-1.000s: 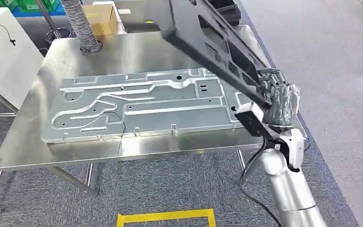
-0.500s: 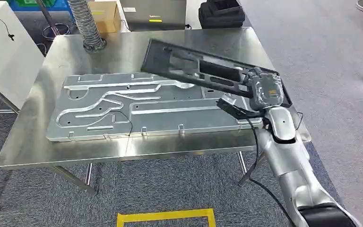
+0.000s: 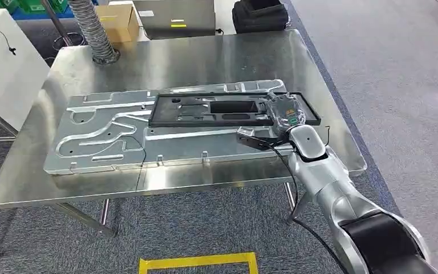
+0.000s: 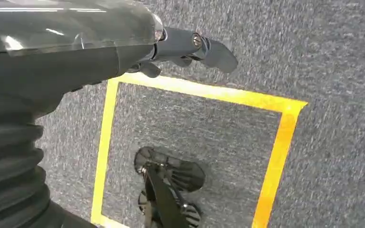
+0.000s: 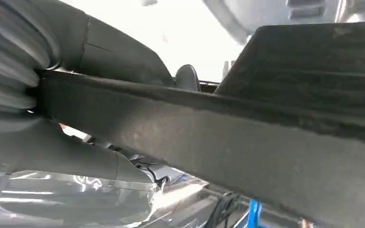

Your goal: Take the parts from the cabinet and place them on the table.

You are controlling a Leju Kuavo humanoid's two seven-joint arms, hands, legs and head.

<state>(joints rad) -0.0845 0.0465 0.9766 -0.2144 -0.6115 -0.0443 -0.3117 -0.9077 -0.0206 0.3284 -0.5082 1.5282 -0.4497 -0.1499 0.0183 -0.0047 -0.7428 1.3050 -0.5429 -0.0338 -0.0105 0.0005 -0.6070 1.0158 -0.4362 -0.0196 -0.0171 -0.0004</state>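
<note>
So the right hand is clamped on the right end of the long black plastic frame panel, the one with rectangular cutouts. In the right wrist view you can see the panel's dark edge running straight across with the thick grey thumb on one side of it and the rest of the hand on the other, so it's definitely gripping it. The panel is held pretty much flat above the big stamped silver sheet-metal plate, over that plate's upper right part. The plate itself lies on the shiny stainless steel table and takes up most of it.

The left hand hangs down over grey carpet with a yellow tape square on it. Nothing in it, fingers loose and apart.

Back of the table there's a grey ribbed hose, and behind it a brown cardboard box.
</note>
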